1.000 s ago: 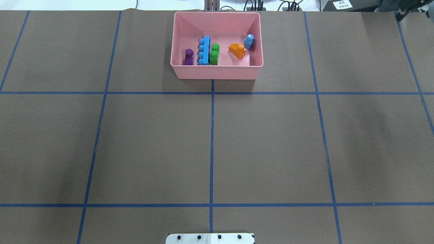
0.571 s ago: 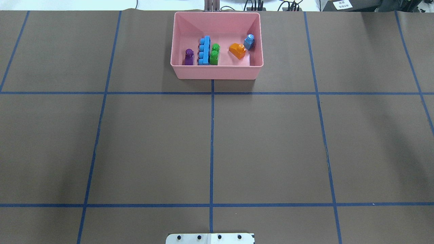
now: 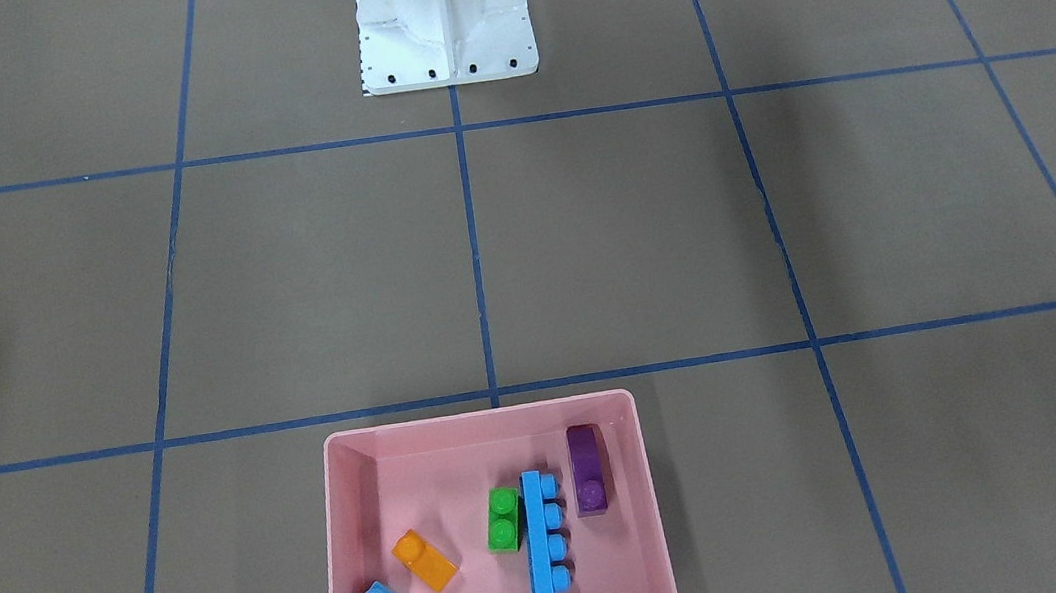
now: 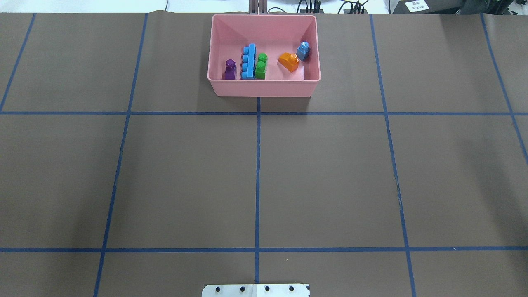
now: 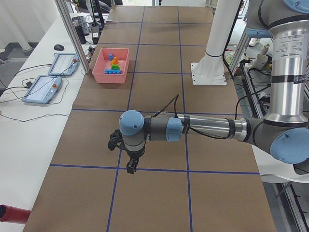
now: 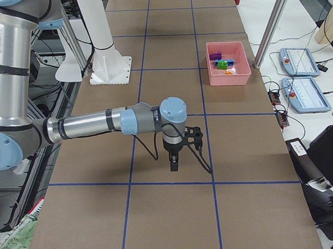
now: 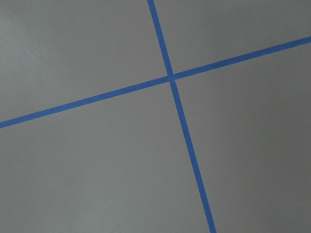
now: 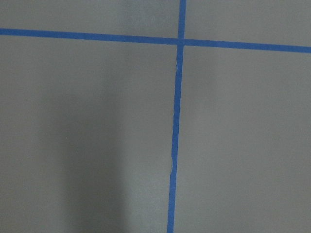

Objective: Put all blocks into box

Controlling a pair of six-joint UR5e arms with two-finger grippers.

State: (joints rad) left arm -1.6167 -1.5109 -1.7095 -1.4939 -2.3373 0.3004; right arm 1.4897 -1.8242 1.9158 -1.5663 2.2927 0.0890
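While 5 blocks (image 4: 260, 66) sit in the box (image 4: 264, 87), grippers (image 5: 130, 167) (image 6: 173, 164) hang far off, openness unclear.

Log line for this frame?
blocks: all five in box | left gripper: far from box, state unclear | right gripper: same

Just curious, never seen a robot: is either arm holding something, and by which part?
Nothing seems held. All five blocks lie in the box; the left gripper and right gripper hang over the table, far from it.
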